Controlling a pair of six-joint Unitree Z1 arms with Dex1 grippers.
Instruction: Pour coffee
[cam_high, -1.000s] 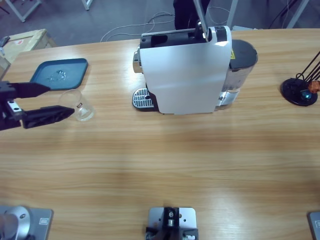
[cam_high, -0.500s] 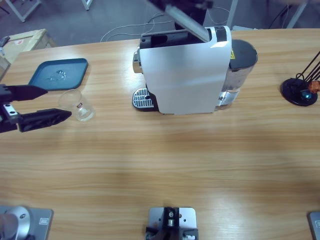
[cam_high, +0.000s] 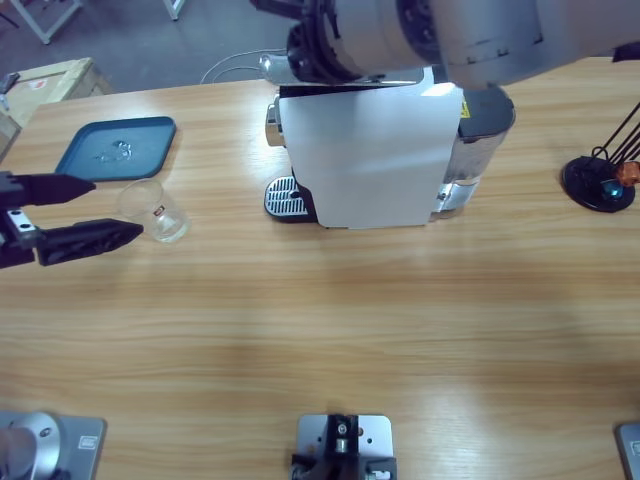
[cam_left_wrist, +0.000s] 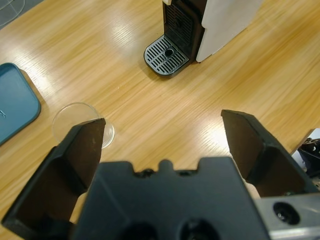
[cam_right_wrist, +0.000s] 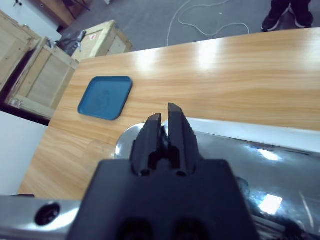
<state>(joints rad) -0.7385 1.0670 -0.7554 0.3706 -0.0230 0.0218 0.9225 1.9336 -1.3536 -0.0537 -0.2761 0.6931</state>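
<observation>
Glass (cam_high: 156, 209) just beside left hand (cam_high: 88, 210)

The long wooden table (cam_high: 320, 330) looks smooth and a bit shiny. The small clear glass cup (cam_high: 155, 210) sits at 5 o'clock from the matt blue plastic tray (cam_high: 118, 147). The white plastic coffee machine (cam_high: 365, 150) has a shiny silver top (cam_right_wrist: 260, 150) and a metal drip grille (cam_left_wrist: 166, 54).

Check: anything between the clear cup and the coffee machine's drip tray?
Nothing. Bare wood between the cup and drip tray, in the high view and the left wrist view.
</observation>
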